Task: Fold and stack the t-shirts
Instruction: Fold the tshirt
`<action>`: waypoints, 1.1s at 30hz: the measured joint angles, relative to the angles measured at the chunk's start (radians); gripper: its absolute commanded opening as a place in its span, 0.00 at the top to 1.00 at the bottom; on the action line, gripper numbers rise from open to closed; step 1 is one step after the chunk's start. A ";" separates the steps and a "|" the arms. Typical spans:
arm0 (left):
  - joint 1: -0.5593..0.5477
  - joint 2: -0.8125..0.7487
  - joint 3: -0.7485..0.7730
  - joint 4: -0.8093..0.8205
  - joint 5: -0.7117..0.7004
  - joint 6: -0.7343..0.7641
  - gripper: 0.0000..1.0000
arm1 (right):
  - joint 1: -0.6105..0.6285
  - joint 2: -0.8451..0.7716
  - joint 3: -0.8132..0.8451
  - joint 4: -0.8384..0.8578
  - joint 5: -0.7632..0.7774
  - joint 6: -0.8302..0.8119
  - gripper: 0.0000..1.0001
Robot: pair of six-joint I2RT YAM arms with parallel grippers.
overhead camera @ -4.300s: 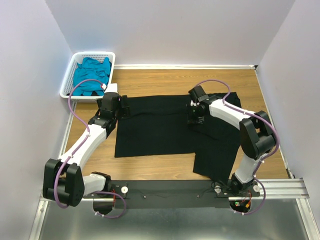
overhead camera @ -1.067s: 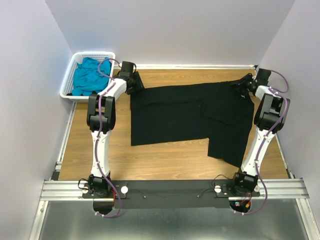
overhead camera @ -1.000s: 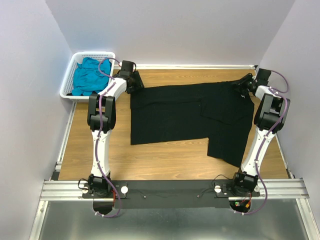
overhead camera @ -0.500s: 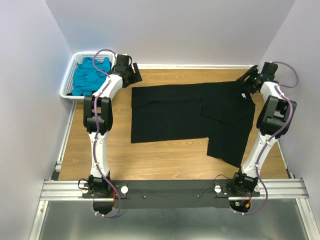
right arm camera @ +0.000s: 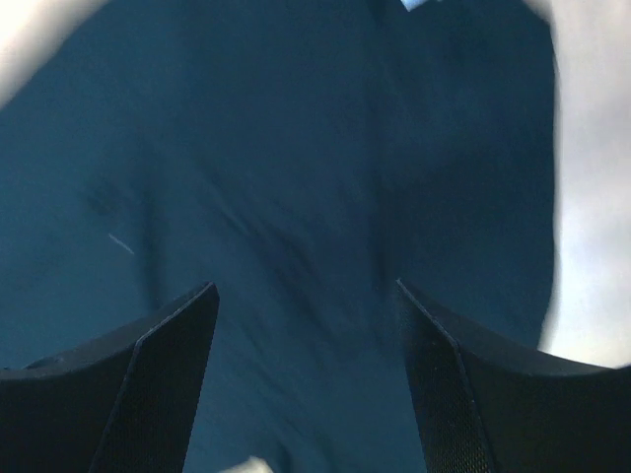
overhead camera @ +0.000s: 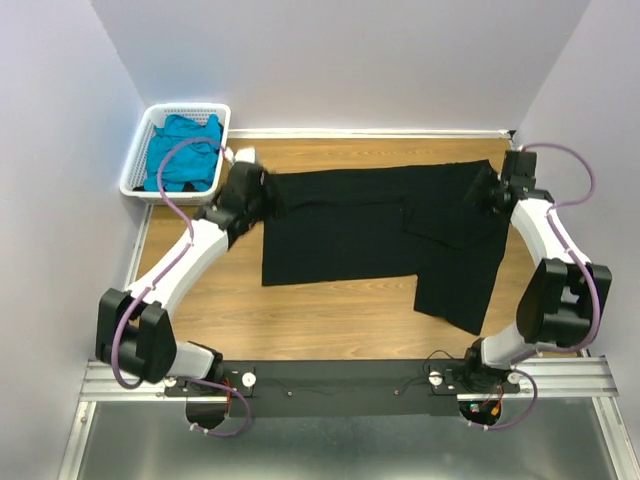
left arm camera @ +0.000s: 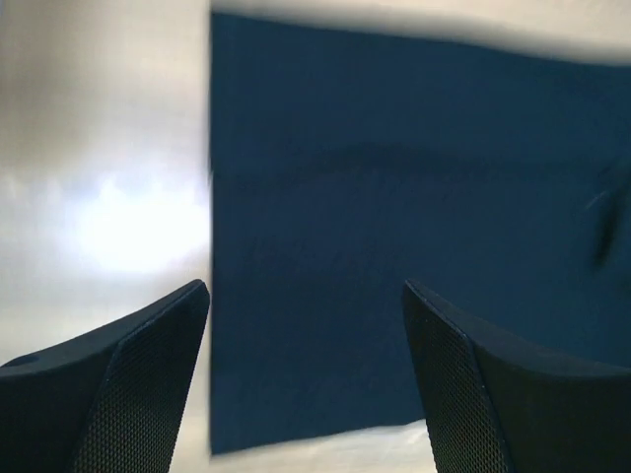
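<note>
Black mesh-patterned fingers of the left jaws stand wide apart at the bottom of the left wrist view. Nothing lies between them, so these jaws are open and empty. Beyond the gap lies the black t-shirt, which this camera shows as dark blue. Its straight side edge runs down the frame left of centre, with the pale, blurred table to the left of it.

The right jaws are open and empty too. Their two fingers sit in the bottom corners of the right wrist view. Lightly creased dark cloth fills nearly the whole frame above them, and pale table shows only at the upper left corner and along the right edge.

In the top view the left arm reaches up from the lower left and puts its jaws at the shirt's upper left corner. The right arm bends in from the right and puts its jaws at the shirt's upper right edge. Neither pair touches the cloth.

The shirt lies flat across the middle of the wooden table as a wide band. One panel hangs lower at the right of the frame. The teal t-shirt is bunched inside the white slotted basket in the upper left of the frame, apart from the black one.
</note>
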 measured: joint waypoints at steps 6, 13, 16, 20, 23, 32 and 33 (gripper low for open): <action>-0.053 -0.117 -0.328 -0.081 -0.037 -0.076 0.16 | 0.027 -0.125 -0.173 -0.077 0.035 0.001 0.18; -0.094 -0.116 -0.431 -0.117 -0.041 -0.143 0.27 | 0.093 -0.168 -0.213 -0.087 0.039 0.003 0.17; -0.100 -0.090 -0.428 -0.108 -0.042 -0.152 0.34 | 0.093 -0.170 -0.213 -0.087 0.039 0.003 0.17; -0.105 -0.039 -0.424 -0.100 -0.042 -0.152 0.40 | 0.093 -0.178 -0.213 -0.087 0.039 0.003 0.17; -0.105 0.003 -0.412 -0.099 -0.041 -0.152 0.40 | 0.094 -0.181 -0.214 -0.087 0.039 0.003 0.17; -0.107 0.039 -0.407 -0.092 -0.043 -0.146 0.42 | 0.095 -0.181 -0.216 -0.087 0.039 0.003 0.17; -0.108 0.043 -0.403 -0.092 -0.043 -0.144 0.43 | 0.095 -0.181 -0.216 -0.087 0.039 0.003 0.17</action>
